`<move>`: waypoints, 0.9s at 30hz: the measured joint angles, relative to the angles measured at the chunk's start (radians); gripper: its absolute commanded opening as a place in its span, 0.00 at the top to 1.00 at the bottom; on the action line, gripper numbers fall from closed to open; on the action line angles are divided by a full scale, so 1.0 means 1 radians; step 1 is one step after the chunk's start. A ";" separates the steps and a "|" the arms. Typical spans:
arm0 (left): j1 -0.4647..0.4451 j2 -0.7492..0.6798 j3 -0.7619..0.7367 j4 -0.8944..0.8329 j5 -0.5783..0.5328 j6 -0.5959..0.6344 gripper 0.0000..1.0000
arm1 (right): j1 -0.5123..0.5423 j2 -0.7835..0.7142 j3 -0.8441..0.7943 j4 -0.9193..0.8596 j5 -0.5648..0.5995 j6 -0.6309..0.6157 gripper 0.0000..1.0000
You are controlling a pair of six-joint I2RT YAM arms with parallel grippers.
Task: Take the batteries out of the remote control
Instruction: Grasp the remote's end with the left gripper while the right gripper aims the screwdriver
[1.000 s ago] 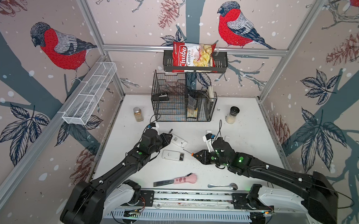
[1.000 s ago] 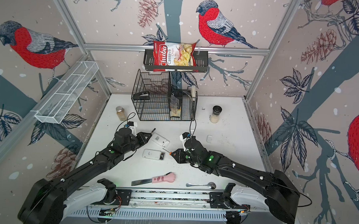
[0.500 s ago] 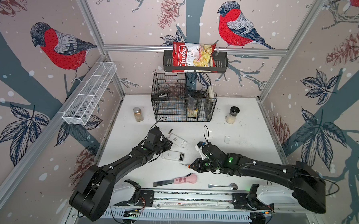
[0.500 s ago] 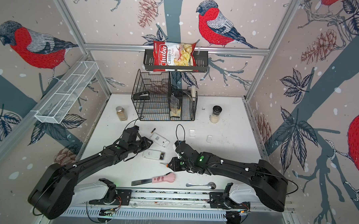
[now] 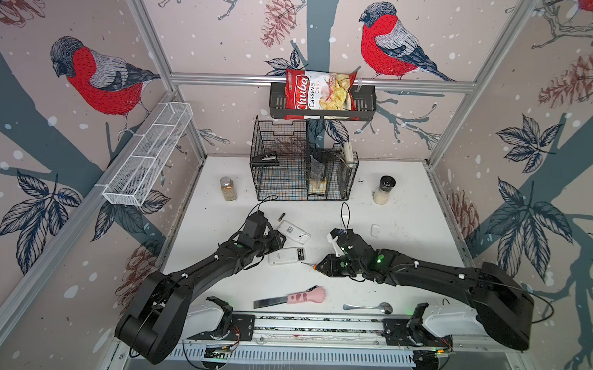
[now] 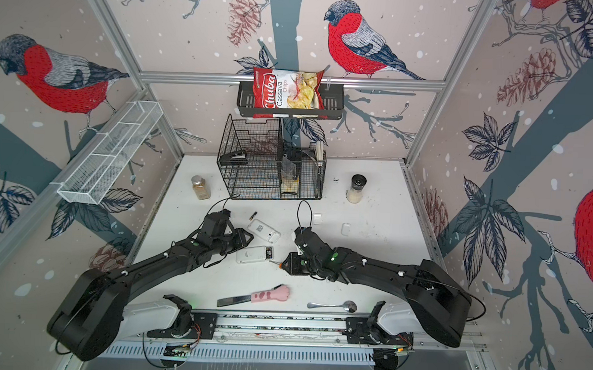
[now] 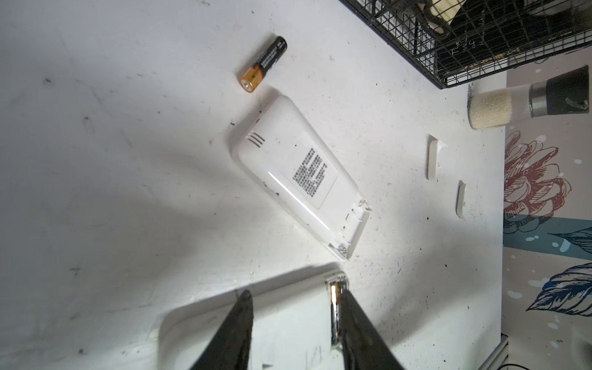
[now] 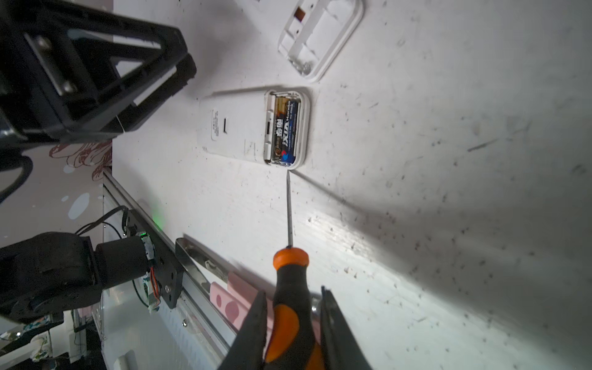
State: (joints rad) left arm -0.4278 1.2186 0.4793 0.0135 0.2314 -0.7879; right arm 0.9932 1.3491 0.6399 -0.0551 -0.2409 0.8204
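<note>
Two white remotes lie back-up at mid-table. The nearer remote control still holds batteries in its uncovered bay. The farther remote has an empty bay. A loose battery lies beyond it. My left gripper is open just above the nearer remote's end, jaws spaced along its length. My right gripper is shut on an orange-and-black screwdriver, its tip by the battery bay's edge.
Two white battery covers lie right of the remotes. A pink-handled knife and a spoon lie by the front rail. A spice jar, a wire basket and a grinder stand at the back.
My left gripper has come down toward the nearer remote, and its jaws have parted. The right gripper dipped toward the front with the screwdriver, then neared the nearer remote's end.
</note>
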 measured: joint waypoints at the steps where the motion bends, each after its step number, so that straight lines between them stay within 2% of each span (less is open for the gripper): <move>1: 0.000 -0.001 0.000 -0.003 0.000 0.000 0.53 | -0.005 0.006 0.001 0.006 -0.002 -0.003 1.00; 6: -0.001 -0.026 0.000 -0.029 0.000 0.005 0.48 | -0.019 0.045 0.019 0.037 -0.011 -0.011 1.00; 12: -0.030 -0.043 0.008 -0.102 -0.027 0.040 0.31 | -0.053 0.094 0.065 0.046 -0.021 -0.038 1.00; 20: -0.088 0.045 0.070 -0.182 -0.087 0.101 0.27 | -0.089 0.110 0.099 0.043 -0.025 -0.080 1.00; 27: -0.119 0.137 0.148 -0.214 -0.158 0.159 0.27 | -0.090 0.036 0.081 -0.002 -0.023 -0.084 1.00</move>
State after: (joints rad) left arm -0.5465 1.3556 0.6273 -0.2005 0.0731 -0.6292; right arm 0.9028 1.3853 0.7208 -0.0574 -0.2642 0.7361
